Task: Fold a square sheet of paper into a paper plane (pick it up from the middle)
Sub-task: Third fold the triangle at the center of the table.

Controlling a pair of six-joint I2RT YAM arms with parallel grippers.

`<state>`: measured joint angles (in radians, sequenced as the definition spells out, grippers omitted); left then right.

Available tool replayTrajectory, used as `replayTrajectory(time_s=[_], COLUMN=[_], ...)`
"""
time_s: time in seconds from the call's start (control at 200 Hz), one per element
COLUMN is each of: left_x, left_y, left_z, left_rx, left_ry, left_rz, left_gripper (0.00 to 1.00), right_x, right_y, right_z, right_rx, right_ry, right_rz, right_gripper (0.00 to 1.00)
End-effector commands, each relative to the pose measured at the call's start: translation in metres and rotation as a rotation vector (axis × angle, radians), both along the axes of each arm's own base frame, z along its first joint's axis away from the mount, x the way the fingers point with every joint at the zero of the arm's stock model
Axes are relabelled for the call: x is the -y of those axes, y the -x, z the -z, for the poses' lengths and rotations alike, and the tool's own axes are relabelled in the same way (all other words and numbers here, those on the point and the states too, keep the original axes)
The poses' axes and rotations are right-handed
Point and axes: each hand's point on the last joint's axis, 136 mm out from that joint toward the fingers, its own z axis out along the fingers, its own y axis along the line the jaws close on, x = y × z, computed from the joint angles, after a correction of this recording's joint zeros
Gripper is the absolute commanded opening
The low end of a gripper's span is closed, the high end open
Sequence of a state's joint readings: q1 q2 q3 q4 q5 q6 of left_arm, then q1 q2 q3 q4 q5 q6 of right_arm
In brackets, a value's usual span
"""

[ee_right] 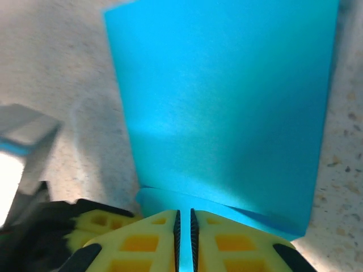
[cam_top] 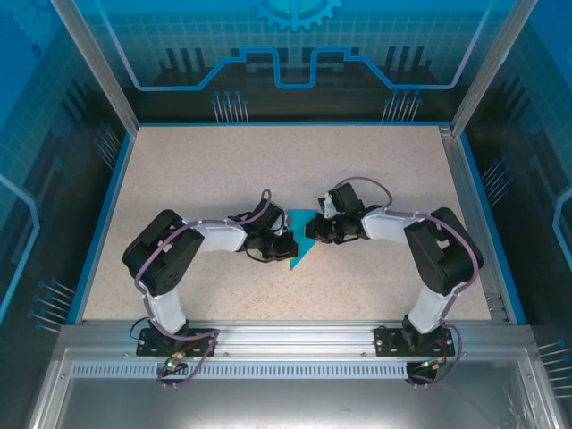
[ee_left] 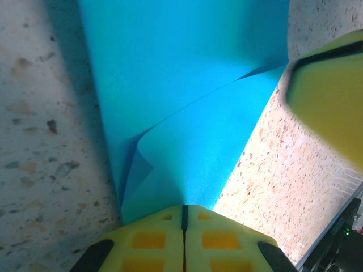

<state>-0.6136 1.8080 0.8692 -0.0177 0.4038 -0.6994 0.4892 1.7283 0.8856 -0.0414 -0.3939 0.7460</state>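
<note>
Top external view: where is the square sheet of paper [cam_top: 298, 228]? (Operator)

It lies on the table [cam_top: 223, 179], between the two sets of fingertips, and is partly folded toward a point. The left gripper [cam_top: 284, 243] is at one side of it and the right gripper [cam_top: 313, 231] at the other. (Technician)

Finger state? (Operator)

The right fingers [ee_right: 142, 241] are slightly open at the sheet's folded edge, and teal shows in the slit between them. The left fingers [ee_left: 153, 238] are pressed together with no gap. The sheet's edge runs up to their tips, but I cannot tell whether they pinch it. (Technician)

Hazards from here? (Operator)

There are three probable faults. (Technician)
1. The grippers draw apart once clamped, and the thin paper tears at the tips.
2. The right fingers move away before the crease is pressed. The flap [ee_left: 139, 164] just ahead of the left tips, standing slightly raised, then springs open.
3. The left tips drag sideways, and the fold skews.

Count? (Operator)

One sheet, two grippers, one table. (Technician)
</note>
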Motion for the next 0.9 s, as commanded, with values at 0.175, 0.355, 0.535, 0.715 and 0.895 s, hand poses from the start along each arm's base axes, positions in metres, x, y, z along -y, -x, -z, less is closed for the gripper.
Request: replayTrajectory(time_s=[0.175,0.355,0.535,0.715,0.895], left_x=[-0.025,-0.026,-0.029,-0.033,-0.033], left_y=[0.011,0.013,0.014,0.018,0.018], left_z=[0.028,0.029,0.032,0.037,0.037], left_rx=[-0.034,-0.035,-0.034,-0.042,-0.043], left_ry=[-0.145,-0.148,-0.16,-0.181,-0.177], left_rz=[-0.005,0.0,0.004,0.004,0.004], left_gripper=[0.09,0.09,0.08,0.08,0.07], right_x=[-0.012,-0.018,-0.001,0.025,0.053], right_y=[0.023,0.031,0.028,0.013,0.001], right_z=[0.005,0.03,0.051,0.051,0.057], right_rx=[0.015,-0.027,-0.051,-0.034,-0.026], right_ry=[-0.046,-0.033,0.03,0.054,0.039], right_rz=[-0.032,-0.039,-0.002,0.061,0.127], right_gripper=[0.11,0.1,0.1,0.1,0.1])
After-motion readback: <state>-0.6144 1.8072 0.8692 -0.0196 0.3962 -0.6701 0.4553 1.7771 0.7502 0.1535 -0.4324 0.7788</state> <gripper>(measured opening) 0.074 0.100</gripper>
